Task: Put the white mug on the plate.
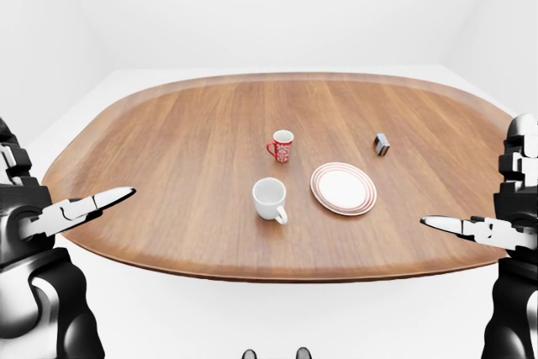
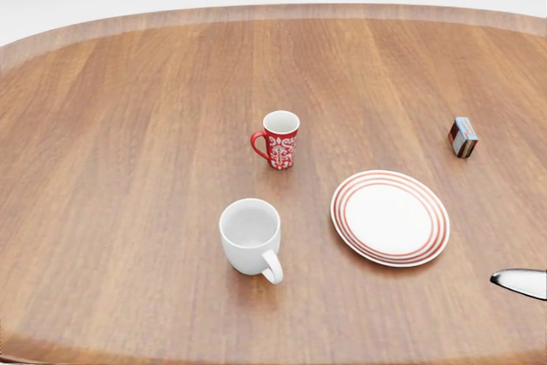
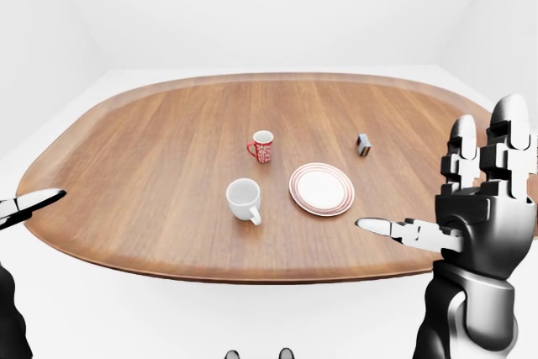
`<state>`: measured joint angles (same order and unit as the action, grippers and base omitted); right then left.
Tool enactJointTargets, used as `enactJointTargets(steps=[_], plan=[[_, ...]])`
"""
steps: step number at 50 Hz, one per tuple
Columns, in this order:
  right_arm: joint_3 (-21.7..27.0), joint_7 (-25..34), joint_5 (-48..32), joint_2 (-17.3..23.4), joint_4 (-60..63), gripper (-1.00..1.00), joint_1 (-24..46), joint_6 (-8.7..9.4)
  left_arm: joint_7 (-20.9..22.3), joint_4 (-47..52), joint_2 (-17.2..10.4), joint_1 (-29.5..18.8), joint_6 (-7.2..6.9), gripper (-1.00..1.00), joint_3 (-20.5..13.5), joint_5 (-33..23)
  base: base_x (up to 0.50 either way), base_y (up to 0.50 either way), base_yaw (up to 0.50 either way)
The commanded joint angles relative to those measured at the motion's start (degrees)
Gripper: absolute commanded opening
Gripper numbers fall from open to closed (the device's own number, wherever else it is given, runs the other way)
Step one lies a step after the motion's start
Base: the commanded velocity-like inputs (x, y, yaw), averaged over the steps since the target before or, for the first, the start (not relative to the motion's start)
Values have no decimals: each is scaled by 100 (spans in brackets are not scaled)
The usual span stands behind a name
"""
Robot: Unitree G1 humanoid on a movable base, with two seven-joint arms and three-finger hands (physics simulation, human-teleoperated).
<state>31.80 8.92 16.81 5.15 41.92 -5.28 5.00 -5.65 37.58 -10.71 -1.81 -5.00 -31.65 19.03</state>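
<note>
Mug [image 2: 250, 237] upright on table [image 2: 128, 168], just left of plate [image 2: 391, 216], not touching. Plate bare. Left robot hand [image 1: 71, 212] and right robot hand [image 3: 471, 208] both splayed apart, holding nothing, well off the mug. Grasp, lift, placement all left.

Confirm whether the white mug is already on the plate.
No, the white mug stands on the bare table, left of the empty plate in the head view.

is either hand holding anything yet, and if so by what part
Nothing is held. The left hand and right hand are both open, apart from the white mug, which sits on the table.
</note>
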Motion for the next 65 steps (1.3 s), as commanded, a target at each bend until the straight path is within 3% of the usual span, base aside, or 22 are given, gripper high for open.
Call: enactJointTargets(steps=[1, 37, 50, 53, 54, 55, 58, 60, 64, 65], plan=[[-22, 8, -9, -1, -4, 100, -4, 0, 19, -86, 36, 15, 0, 100, 89, -75, 38, 0, 0], [-89, 9, -176, -37, -62, 100, -26, 0, 9, -74, 42, 5, 0, 100, 97, -82, 37, 0, 0], [-189, -85, -196, 96, -104, 100, 129, 0, 2, -72, 43, -1, 0, 100, 129, -103, 0, 0, 0], [-526, -47, -751, 415, -124, 100, 416, 0, 14, -74, 59, 8, 0, 100, 151, -129, 0, 0, 0], [-977, -7, -1403, 729, -297, 100, 651, 0, 19, -81, 70, 15, 0, 100, 171, -151, 0, 0, 0], [-971, 84, -1530, 676, -303, 100, 696, 0, 21, -81, 72, 15, 0, 100, 172, -154, 0, 0, 0], [-1680, 515, -2734, 1245, -530, 100, 1497, 0, 27, -52, 75, 22, 0, 100, 157, -150, 0, 0, 0], [-2493, 1295, -3797, 1778, -810, 100, 2226, 0, 19, -46, 59, 5, 0, 100, 130, -128, 0, 0, 0], [-2737, 2414, -4997, 1567, -1087, 100, 2717, 0, 23, -70, 64, 7, 0, 100, 147, -147, 0, 0, 0], [-2944, 2816, -5403, 1684, -1348, 100, 3031, 0, 28, -77, 71, 15, 0, 100, 156, -158, 0, 0, 0]])
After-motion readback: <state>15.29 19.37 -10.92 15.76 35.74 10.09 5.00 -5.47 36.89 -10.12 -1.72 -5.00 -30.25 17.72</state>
